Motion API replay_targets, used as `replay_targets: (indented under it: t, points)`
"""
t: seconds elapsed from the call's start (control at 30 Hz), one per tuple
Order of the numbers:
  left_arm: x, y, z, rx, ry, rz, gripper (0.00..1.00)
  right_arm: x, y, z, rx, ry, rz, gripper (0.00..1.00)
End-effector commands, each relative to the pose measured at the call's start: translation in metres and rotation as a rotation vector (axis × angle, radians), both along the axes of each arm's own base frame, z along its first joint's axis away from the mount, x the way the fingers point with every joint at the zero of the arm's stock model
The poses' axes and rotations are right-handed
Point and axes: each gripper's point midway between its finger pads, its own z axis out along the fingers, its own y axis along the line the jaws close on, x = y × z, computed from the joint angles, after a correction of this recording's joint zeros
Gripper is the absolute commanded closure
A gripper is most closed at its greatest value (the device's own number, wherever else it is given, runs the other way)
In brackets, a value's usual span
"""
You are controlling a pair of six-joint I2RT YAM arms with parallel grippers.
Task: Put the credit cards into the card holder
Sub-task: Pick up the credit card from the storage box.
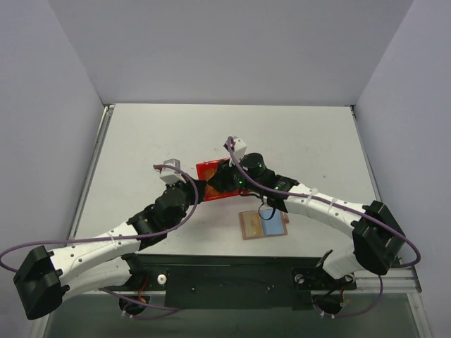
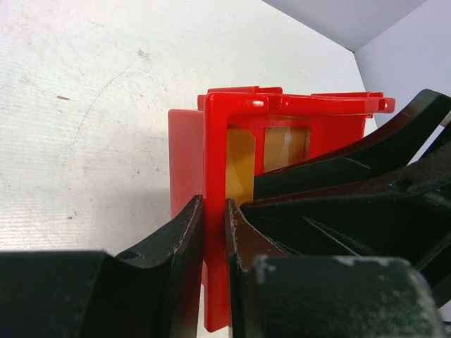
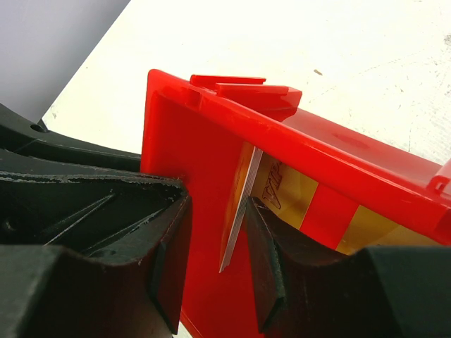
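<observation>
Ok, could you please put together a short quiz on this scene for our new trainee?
1. True or false: the card holder lies folded shut.
2. Multiple choice: the gold credit cards are A) tucked inside the card holder, B) inside the red bin, C) stacked on top of the card holder.
3. Short answer: what is the left gripper clamped on?

Key:
1. False. It lies open, with its tan and light blue inside showing.
2. B.
3. A wall of the red bin.
</observation>
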Motion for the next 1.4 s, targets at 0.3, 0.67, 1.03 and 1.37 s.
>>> replay_targets:
  t: [0.3, 0.67, 1.03, 1.37]
  points:
    - [-0.002, -0.017, 0.097, -0.297, -0.149, -0.057, 1.0, -0.009, 0.007, -0.004, 0.034, 0.026, 0.037, 0.68]
    - [-0.003, -0.016, 0.101, -0.318, -0.152, -0.06, 1.0, -0.014, 0.005, -0.013, 0.029, 0.048, 0.041, 0.69]
    - [-0.002, -0.016, 0.099, -0.31, -0.147, -0.06, 1.0, 0.002, -0.008, -0.015, -0.022, 0.025, -0.066, 0.94]
    - [0.003, -0.012, 0.083, -0.256, -0.107, -0.017, 1.0, 0.009, -0.02, 0.007, -0.021, -0.035, -0.123, 1.0]
